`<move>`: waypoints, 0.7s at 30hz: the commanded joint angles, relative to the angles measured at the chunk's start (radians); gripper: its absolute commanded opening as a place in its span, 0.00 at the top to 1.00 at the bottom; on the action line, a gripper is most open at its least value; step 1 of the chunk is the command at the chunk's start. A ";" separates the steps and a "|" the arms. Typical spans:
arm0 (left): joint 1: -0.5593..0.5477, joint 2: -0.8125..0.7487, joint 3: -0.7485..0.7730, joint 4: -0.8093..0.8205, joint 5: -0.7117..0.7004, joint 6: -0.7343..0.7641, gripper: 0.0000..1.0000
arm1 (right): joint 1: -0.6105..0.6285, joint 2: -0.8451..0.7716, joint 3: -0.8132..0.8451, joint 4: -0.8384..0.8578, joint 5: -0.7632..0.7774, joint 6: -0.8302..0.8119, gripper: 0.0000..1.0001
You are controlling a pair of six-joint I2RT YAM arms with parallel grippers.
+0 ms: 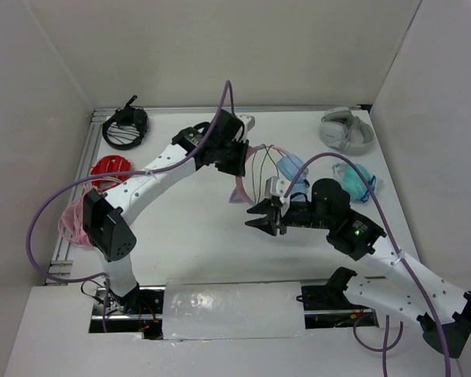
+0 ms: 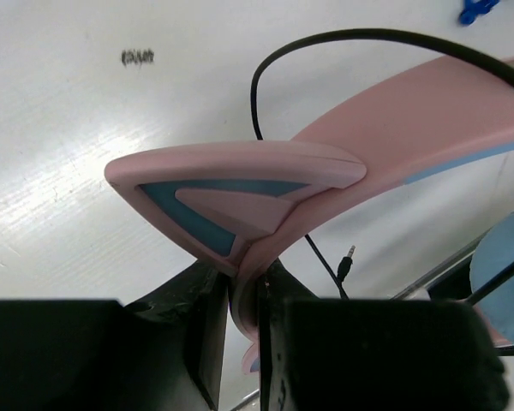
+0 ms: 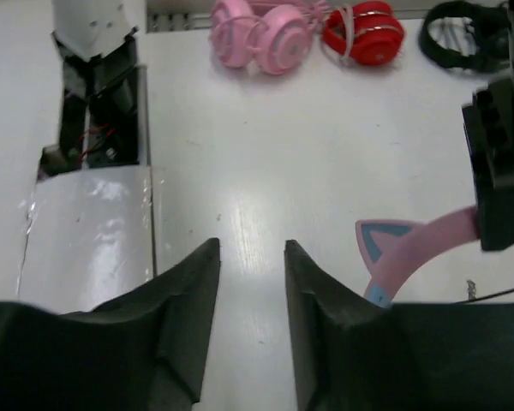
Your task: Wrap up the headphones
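The headphones have a pink cat-eared headband (image 2: pixel 394 137) and light blue ear cups (image 1: pixel 293 169). My left gripper (image 2: pixel 242 321) is shut on the headband and holds it above the table near the middle back (image 1: pixel 234 161). The thin black cable (image 2: pixel 325 38) loops around the band, and its plug (image 2: pixel 346 261) hangs free. My right gripper (image 3: pixel 251 248) is open and empty, just in front of the headband (image 1: pixel 265 217). A pink cat ear (image 3: pixel 379 244) shows in the right wrist view.
Black headphones (image 1: pixel 125 127) lie at the back left, red ones (image 1: pixel 110 169) and all-pink ones (image 1: pixel 77 224) along the left edge. White headphones (image 1: pixel 347 129) and turquoise ones (image 1: pixel 355 179) lie at the back right. A foil-covered panel (image 1: pixel 231 309) sits at the near edge.
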 commanded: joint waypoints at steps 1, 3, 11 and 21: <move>0.003 -0.087 0.096 0.039 0.010 0.015 1.00 | 0.036 -0.079 -0.048 0.179 0.237 0.143 0.54; 0.006 -0.084 0.130 0.030 -0.022 0.012 1.00 | 0.061 -0.112 -0.059 0.188 0.317 0.206 0.44; 0.035 -0.070 0.245 -0.005 -0.022 -0.014 1.00 | 0.128 -0.185 -0.146 0.112 0.561 0.410 0.18; 0.041 -0.116 0.271 0.002 -0.076 -0.042 1.00 | 0.168 -0.388 -0.424 0.184 0.921 0.879 0.12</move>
